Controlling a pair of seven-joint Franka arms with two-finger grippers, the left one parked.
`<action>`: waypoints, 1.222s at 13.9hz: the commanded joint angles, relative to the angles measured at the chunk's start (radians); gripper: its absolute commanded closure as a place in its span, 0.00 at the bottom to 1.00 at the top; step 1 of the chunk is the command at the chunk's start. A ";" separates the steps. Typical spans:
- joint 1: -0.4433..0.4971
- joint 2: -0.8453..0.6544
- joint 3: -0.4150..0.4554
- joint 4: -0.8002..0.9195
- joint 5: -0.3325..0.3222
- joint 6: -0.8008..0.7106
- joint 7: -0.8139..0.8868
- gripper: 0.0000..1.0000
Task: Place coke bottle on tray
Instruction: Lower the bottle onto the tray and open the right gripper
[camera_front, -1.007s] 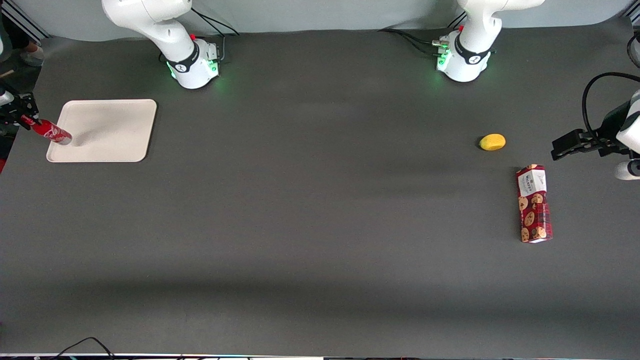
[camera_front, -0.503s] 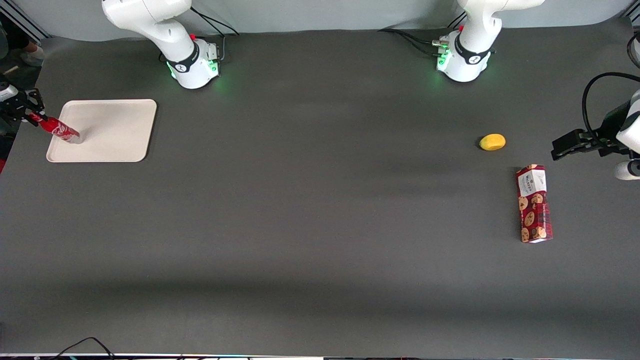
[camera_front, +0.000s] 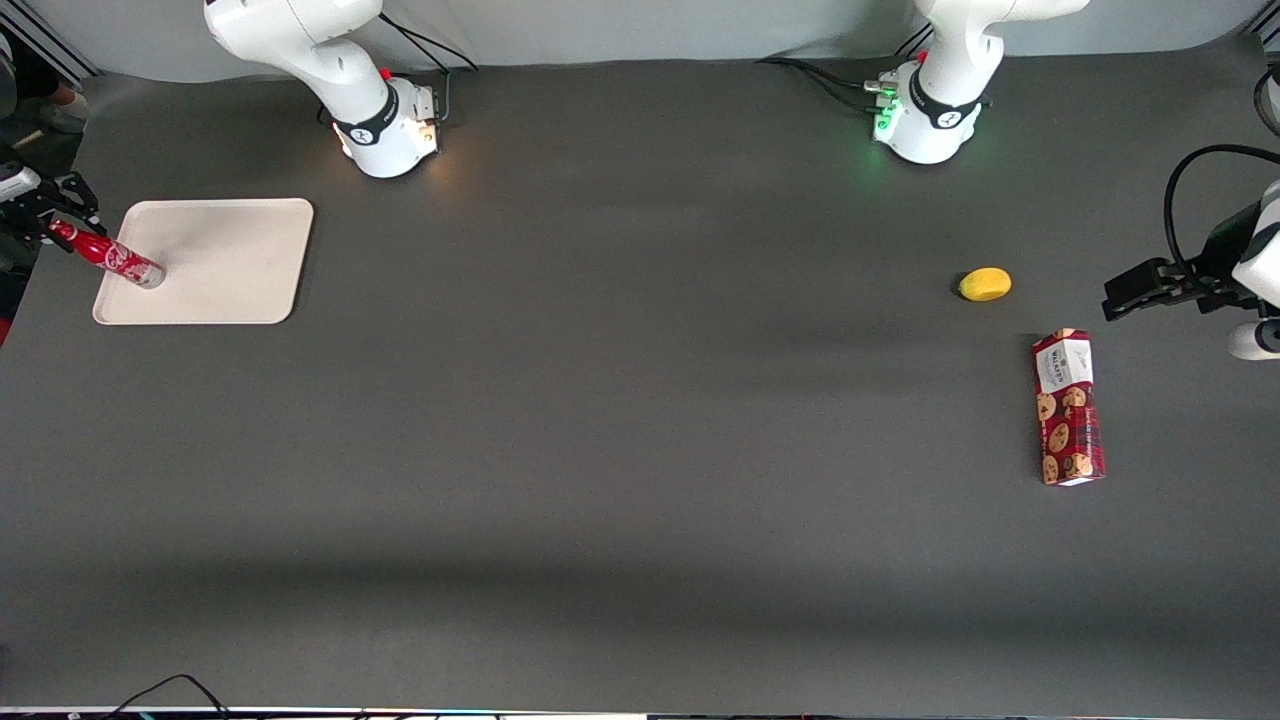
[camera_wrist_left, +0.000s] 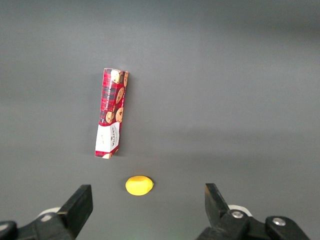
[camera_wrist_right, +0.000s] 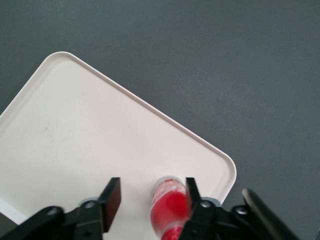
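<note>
The coke bottle (camera_front: 108, 257) is a slim red bottle with white lettering. Its base rests on the cream-white tray (camera_front: 230, 260), near the tray's corner at the working arm's end of the table. My right gripper (camera_front: 42, 212) is around the bottle's cap with its fingers spread. In the right wrist view the bottle (camera_wrist_right: 169, 206) is seen from above on the tray (camera_wrist_right: 90, 145). The gripper (camera_wrist_right: 152, 196) is open: the bottle lies against one finger (camera_wrist_right: 193, 194) and a wide gap separates it from the other finger (camera_wrist_right: 112, 196).
A yellow lemon-like fruit (camera_front: 985, 284) and a red cookie box (camera_front: 1068, 408) lie toward the parked arm's end of the table; both also show in the left wrist view, the fruit (camera_wrist_left: 139, 185) and the box (camera_wrist_left: 111, 112). The tray sits close to the table's edge.
The bottle's base has come down onto the tray and the gripper's fingers have opened off it. The working arm's base light has turned from green to orange.
</note>
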 joint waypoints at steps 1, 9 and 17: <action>0.018 -0.022 -0.007 0.005 0.027 -0.004 -0.037 0.00; -0.138 0.007 0.509 0.232 0.010 -0.393 0.358 0.00; -0.218 0.022 1.157 0.563 -0.015 -0.809 1.038 0.00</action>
